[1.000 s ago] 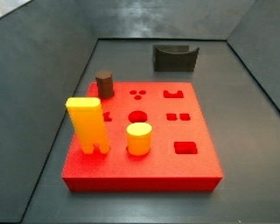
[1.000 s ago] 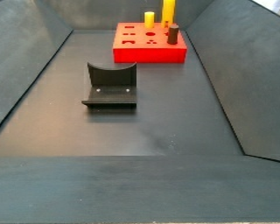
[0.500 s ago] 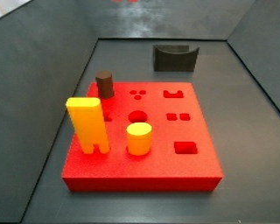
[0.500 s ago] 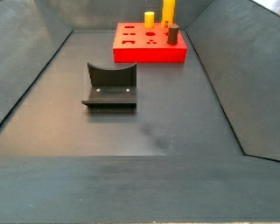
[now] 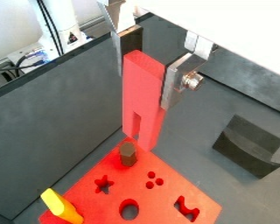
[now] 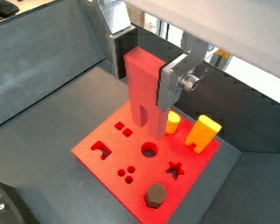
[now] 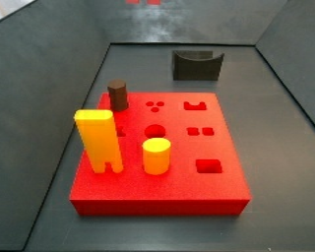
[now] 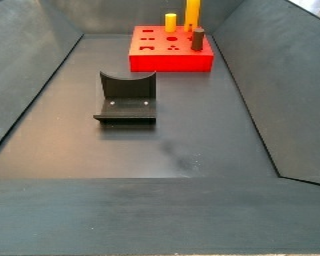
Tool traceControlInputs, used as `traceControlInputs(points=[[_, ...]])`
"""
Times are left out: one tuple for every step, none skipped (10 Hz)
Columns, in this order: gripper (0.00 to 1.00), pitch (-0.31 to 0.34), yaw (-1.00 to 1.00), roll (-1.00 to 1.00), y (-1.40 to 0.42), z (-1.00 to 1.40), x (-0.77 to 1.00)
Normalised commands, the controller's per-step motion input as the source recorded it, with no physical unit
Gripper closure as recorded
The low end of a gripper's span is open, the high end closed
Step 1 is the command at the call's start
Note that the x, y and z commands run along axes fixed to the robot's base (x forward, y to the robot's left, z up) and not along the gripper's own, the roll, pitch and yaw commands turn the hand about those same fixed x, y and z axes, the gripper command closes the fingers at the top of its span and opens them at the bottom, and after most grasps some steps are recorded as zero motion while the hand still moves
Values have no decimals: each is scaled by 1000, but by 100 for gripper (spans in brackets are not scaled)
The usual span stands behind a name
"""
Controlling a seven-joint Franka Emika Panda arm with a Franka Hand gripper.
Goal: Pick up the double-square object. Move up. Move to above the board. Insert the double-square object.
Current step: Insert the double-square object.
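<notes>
Grey-walled bin, dark floor. Gripper point(image 5: 150, 73) fingers point(image 5: 178, 77) clamped on pink block point(image 5: 140, 96), held upright high over board point(image 6: 105, 143).

Step, as judged: moving above board. Next: align two legs with matching holes, descend straight.

Target hole unclear. Side views show only pink sliver at top edge point(image 7: 145, 2); gripper out of frame.

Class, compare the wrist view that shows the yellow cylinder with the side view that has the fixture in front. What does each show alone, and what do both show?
Only the wrist view shows the gripper, shut on the double-square object over the board. Only the side view shows the fixture whole, on the grey floor. Both show the board, the yellow cylinder, the yellow-orange block and the brown peg.
</notes>
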Motion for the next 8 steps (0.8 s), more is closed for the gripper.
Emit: traceControlInputs(points=[[100,-11,151,0,-160,-506,463],[100,0,206,0,-206,-554,903],[100,26,37,51,-197,-489,1000],[100,31,11,76,-211,-489,1000],[100,19,9,16,-234,-537,1000],[100,20,11,4,-211,-560,1000],[100,20,3,9,-209,-560,1000],[100,21,11,3,-177,-549,1000]])
